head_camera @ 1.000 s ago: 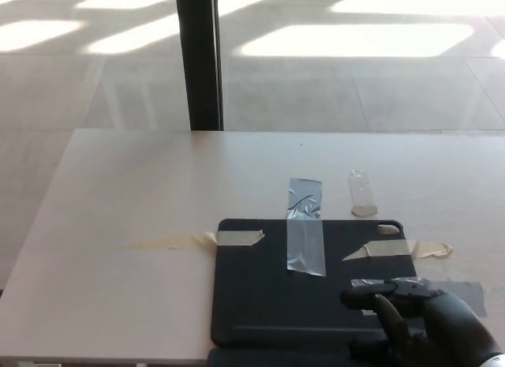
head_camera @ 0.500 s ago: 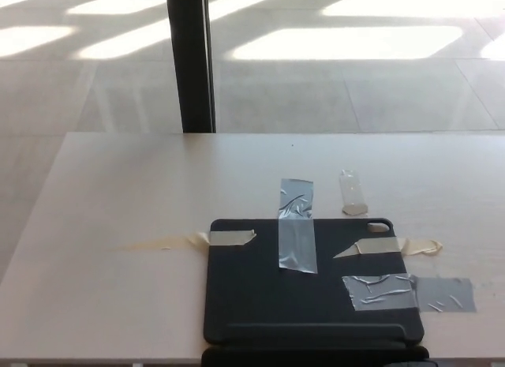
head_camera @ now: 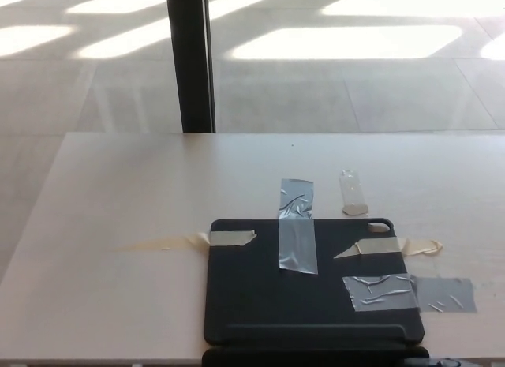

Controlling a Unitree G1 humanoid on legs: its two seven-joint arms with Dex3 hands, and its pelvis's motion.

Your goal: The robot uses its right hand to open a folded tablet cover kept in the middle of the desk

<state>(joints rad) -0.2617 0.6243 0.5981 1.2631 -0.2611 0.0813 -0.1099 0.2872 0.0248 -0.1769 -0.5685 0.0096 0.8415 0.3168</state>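
The black tablet cover lies flat on the pale desk, near its front edge and a little right of centre. Strips of tape hold it down: a grey strip across its far edge, beige pieces at its upper left and upper right, and a crinkled grey piece at its right side. A crease runs along the cover's near edge, and a dark strip of it shows at the picture's bottom edge. Only a sliver of my right hand shows in the head view, at the bottom edge right of centre.
A small clear tape piece lies on the desk just beyond the cover. A black pillar stands behind the desk's far edge, with sunlit floor around it. The desk's left half holds only a faint yellowish tape mark.
One second ago my right hand was over the cover's near right corner; it has since dropped almost out of the picture. The camera shifted slightly. The cover lies as before.
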